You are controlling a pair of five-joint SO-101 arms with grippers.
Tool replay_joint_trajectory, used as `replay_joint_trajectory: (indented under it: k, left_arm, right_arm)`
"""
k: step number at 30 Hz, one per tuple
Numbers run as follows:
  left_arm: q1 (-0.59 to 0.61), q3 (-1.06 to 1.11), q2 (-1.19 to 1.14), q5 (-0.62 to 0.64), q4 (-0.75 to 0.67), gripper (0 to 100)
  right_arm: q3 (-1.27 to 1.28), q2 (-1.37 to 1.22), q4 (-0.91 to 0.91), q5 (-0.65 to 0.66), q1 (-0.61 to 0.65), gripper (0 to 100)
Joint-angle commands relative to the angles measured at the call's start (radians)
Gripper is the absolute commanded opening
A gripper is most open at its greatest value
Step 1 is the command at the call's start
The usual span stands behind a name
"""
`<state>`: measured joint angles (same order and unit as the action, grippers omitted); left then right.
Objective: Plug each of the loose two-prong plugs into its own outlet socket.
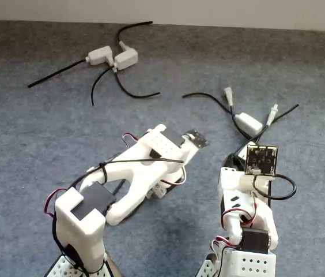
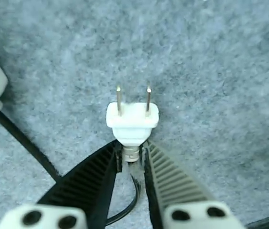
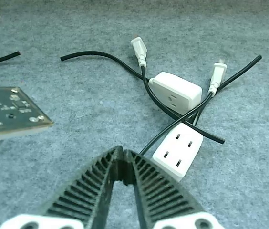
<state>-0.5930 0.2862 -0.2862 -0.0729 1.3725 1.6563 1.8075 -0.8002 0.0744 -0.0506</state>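
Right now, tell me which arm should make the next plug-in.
Left, most likely. The left gripper is opening around a plug's neck, with the prongs pointing forward and free. The right gripper is shut on nothing, though a socket block lies just ahead of it, so it could steady that.

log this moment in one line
left tool: opening around plug | right tool: shut, empty | nearest outlet socket: empty

Bright, even, diffuse light over the grey felt-like surface (image 1: 36,144), soft shadows beneath the white plastic arms (image 1: 151,141), thin shadows hugging the black cables (image 3: 96,53), pale sheen on the metal prongs of the white two-prong plug (image 2: 132,119)
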Motion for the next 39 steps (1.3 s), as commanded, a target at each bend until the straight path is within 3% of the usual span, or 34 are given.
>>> replay_joint_trajectory:
  k: [1, 10, 17, 21, 28, 39]
  left_arm:
    - [-0.005, -0.008, 0.028, 0.0, -0.005, 10]
    - [-0.007, -0.012, 0.044, -0.006, -0.032, 10]
    - [0.004, -0.002, 0.18, -0.012, -0.026, 10]
    - [0.005, 0.001, 0.183, -0.048, -0.035, 14]
    - [0.074, -0.007, 0.065, -0.046, -0.115, 14]
    - [0.07, -0.01, 0.012, -0.046, -0.132, 14]
  right_arm:
    - [0.107, 0.015, 0.024, -0.005, -0.012, 0.8]
    - [0.107, 0.015, 0.024, -0.005, -0.012, 0.9]
    - [0.107, 0.015, 0.024, -0.005, -0.01, 0.9]
    - [0.107, 0.015, 0.024, -0.005, -0.01, 0.9]
    - [0.107, 0.015, 0.024, -0.005, -0.01, 0.9]
    - [0.107, 0.015, 0.024, -0.005, -0.01, 0.9]
